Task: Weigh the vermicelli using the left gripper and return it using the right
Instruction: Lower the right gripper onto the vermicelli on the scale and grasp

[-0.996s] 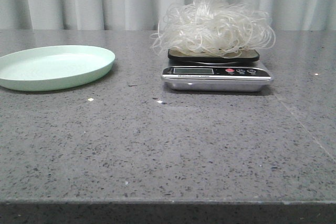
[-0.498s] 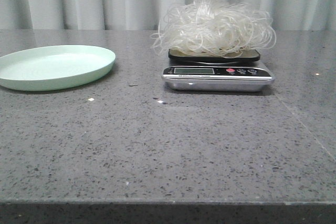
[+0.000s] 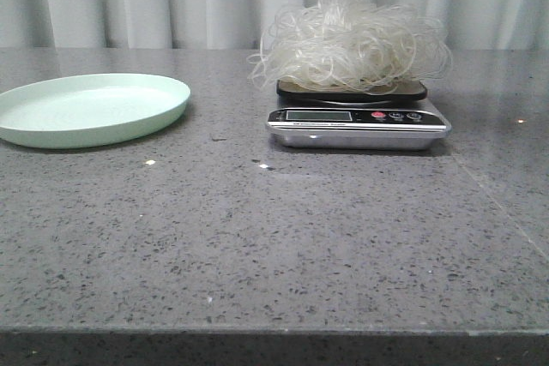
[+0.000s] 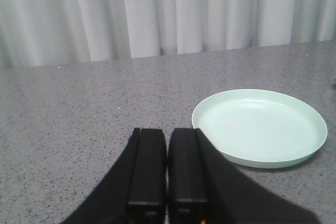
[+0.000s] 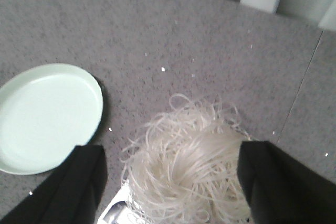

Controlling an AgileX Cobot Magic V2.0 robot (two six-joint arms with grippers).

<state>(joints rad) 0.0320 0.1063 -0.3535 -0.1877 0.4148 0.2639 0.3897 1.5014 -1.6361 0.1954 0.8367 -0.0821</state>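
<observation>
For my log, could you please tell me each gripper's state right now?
Left gripper: shut, holding nothing.
Right gripper: open, above the vermicelli, not gripping it.

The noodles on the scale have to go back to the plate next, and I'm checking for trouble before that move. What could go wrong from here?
1. The noodles are a loose tangle whose loops hang past the scale platform; a grab could leave strands behind or trailing on the table.
2. The open right pincer straddles the mound, so closing low might nudge the scale.
3. The plate sits well aside; threads may drop on the way.
</observation>
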